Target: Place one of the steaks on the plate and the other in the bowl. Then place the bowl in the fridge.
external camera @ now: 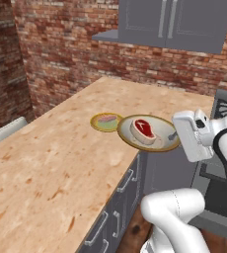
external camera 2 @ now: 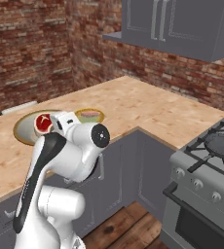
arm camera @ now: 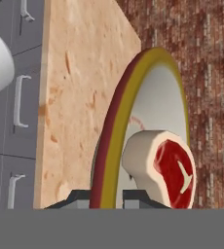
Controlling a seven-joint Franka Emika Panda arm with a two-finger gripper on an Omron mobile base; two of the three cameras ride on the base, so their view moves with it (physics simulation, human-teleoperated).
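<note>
The bowl [external camera: 157,141], a shallow round dish with a tan-brown rim and pale inside, hangs over the counter's front corner. My gripper [external camera: 174,136] is shut on its right rim. The bright red steak [external camera: 143,130] with a white fat edge lies inside it. In the hand view the bowl's rim [arm camera: 115,121] runs up between my fingertips [arm camera: 77,198], with the red steak [arm camera: 170,168] just beyond. The plate [external camera: 96,123], small and yellow-green, rests on the counter just left of the bowl and carries the paler pinkish steak [external camera: 106,119]. The fridge is out of view.
The wooden counter [external camera: 51,163] stretches left and back to a brick wall [external camera: 66,44]. Grey drawers [external camera: 113,212] sit under its edge. A stove [external camera 2: 206,165] with a dark pan [external camera 2: 222,144] stands to the right, and grey wall cabinets [external camera 2: 177,24] hang above.
</note>
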